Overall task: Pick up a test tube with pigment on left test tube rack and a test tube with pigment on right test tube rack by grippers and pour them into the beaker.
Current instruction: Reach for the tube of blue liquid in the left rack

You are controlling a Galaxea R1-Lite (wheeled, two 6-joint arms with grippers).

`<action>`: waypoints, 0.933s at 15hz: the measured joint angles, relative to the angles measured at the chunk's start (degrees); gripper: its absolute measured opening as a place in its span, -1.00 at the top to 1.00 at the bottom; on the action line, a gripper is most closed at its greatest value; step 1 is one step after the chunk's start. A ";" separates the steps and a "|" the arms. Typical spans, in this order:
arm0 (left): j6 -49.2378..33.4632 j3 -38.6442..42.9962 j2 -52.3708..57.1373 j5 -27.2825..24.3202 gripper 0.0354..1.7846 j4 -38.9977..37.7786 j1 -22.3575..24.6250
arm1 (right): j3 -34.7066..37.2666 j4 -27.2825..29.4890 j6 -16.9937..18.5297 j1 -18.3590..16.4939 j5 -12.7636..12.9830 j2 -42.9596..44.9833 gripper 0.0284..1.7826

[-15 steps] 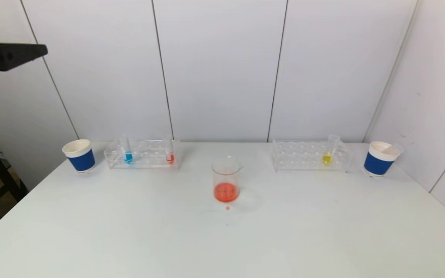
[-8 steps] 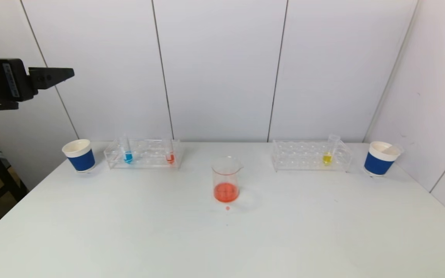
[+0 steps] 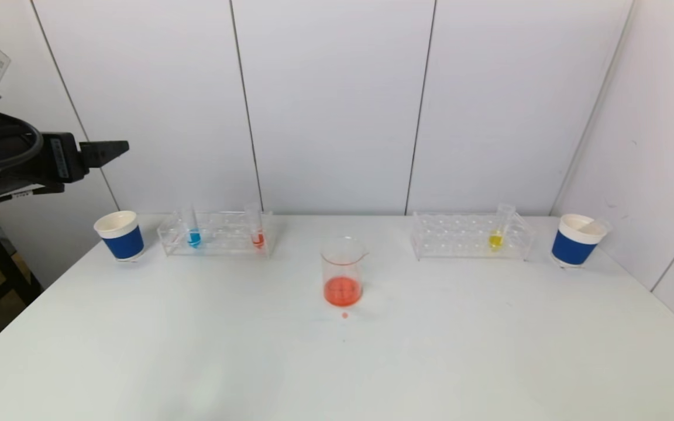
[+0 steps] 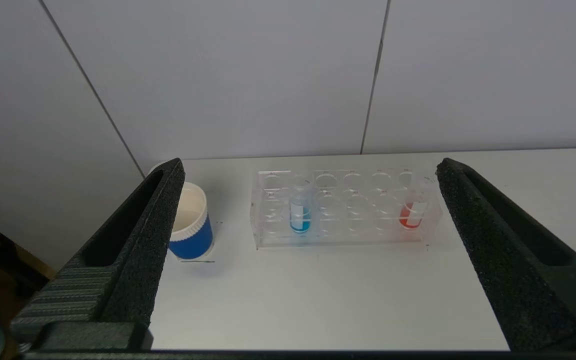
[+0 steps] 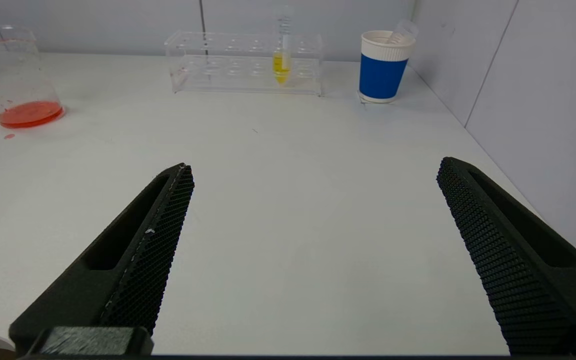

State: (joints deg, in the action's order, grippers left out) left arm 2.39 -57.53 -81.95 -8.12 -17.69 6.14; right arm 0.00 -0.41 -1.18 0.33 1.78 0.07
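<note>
The left clear rack [image 3: 215, 233] holds a blue-pigment tube [image 3: 194, 237] and a red-pigment tube [image 3: 258, 238]; both show in the left wrist view, the blue tube [image 4: 300, 215] and the red tube [image 4: 411, 214]. The right rack [image 3: 470, 237] holds a yellow-pigment tube [image 3: 495, 238], also in the right wrist view [image 5: 281, 67]. The beaker [image 3: 343, 272] with orange-red liquid stands mid-table. My left gripper [image 3: 109, 149] is open and empty, high above the table's left side, short of the left rack. My right gripper [image 5: 313, 172] is open and empty, low over the near right table, out of the head view.
A blue paper cup [image 3: 120, 235] stands left of the left rack; another blue cup [image 3: 578, 240] stands right of the right rack, with an empty tube in it. A small red drop [image 3: 344, 315] lies in front of the beaker. Walls close the back and right.
My left gripper has moved rightward and lower into view, toward the left rack. Nothing on the table has moved.
</note>
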 joint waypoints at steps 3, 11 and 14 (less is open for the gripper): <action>0.09 3.58 -3.02 -7.03 -0.98 -7.17 2.47 | 0.00 0.00 0.00 0.00 -0.02 0.00 -0.99; 1.11 10.12 -11.72 -21.76 -0.98 -22.21 9.45 | 0.00 0.00 0.00 0.00 -0.02 0.00 -0.99; 1.74 13.29 -16.96 -22.09 -0.98 -32.45 10.28 | 0.00 0.00 0.00 0.00 -0.05 0.00 -0.99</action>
State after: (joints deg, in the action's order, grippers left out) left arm 4.13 -44.24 -98.90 -30.21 -50.14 16.42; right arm 0.00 -0.41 -1.18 0.33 1.73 0.07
